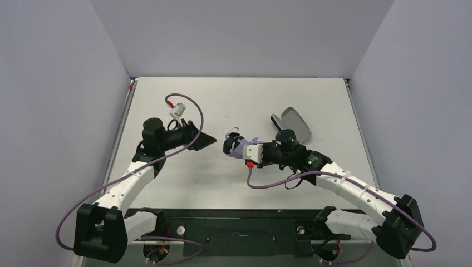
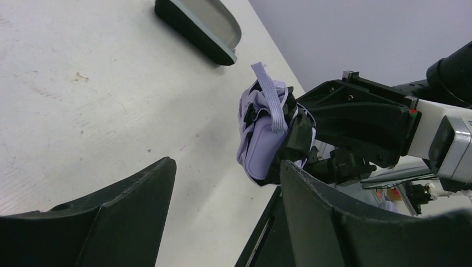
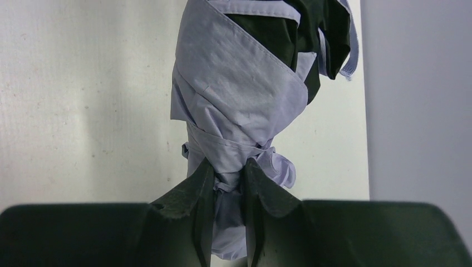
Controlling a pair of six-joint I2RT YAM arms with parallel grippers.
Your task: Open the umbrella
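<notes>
The umbrella (image 1: 234, 143) is folded into a short lavender bundle with black folds showing, and it is held off the table near the middle. My right gripper (image 1: 244, 148) is shut on its lower, narrow end; in the right wrist view both fingers (image 3: 203, 183) pinch the gathered cloth of the umbrella (image 3: 239, 94). A lavender strap (image 2: 270, 94) hangs over the bundle's top. My left gripper (image 1: 209, 141) stands open just left of the umbrella (image 2: 261, 139), nothing between its fingers (image 2: 139, 211). The bundle sits just beyond the tip of the right-hand finger. The shaft and handle are hidden.
A black-and-grey oblong case (image 1: 295, 123) lies on the white table (image 1: 167, 183) behind the right arm, also in the left wrist view as the case (image 2: 200, 25). Grey walls close in the table on three sides.
</notes>
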